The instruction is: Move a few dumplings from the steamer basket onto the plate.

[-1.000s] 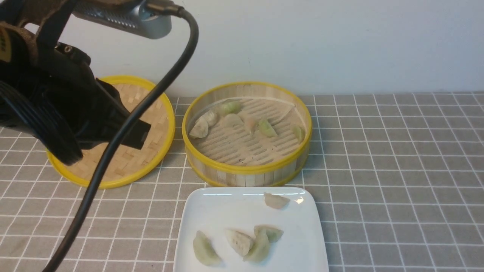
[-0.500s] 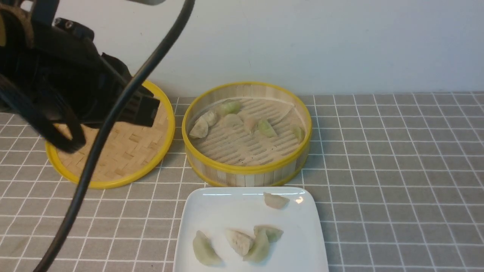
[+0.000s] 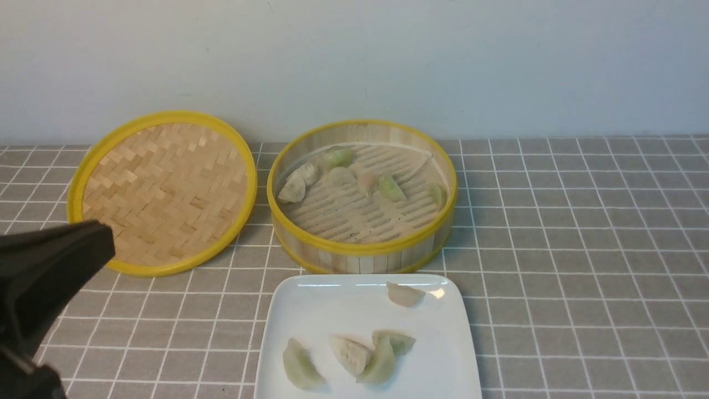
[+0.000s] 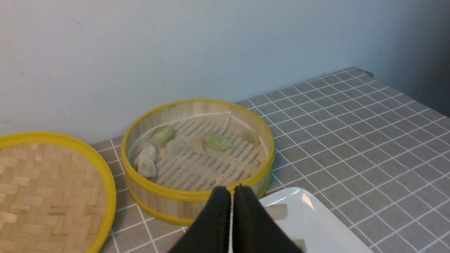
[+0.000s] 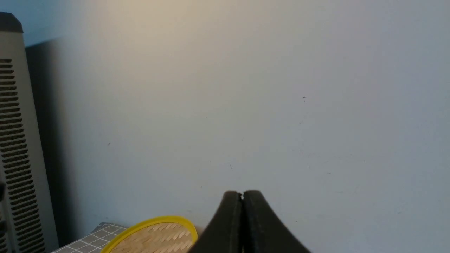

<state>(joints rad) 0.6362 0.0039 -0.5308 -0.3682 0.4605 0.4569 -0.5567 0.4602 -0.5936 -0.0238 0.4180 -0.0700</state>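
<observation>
L gripper [image 4: 232, 192] near-left & R gripper [image 5: 242, 195] both pinched shut, empty; some dumplings [image 3: 350, 354] on plate [image 3: 316, 310], rest at far side of basket [image 3: 360, 247], so for another pick open jaws before clearing its wall, pinch softly.

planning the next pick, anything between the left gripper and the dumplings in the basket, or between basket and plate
Nothing visible does. The basket is open, its lid leaning against the wall to its left, so the left gripper, jaws shut, has open air to the dumplings. Only the basket's own wall rises between them and the plate.
</observation>
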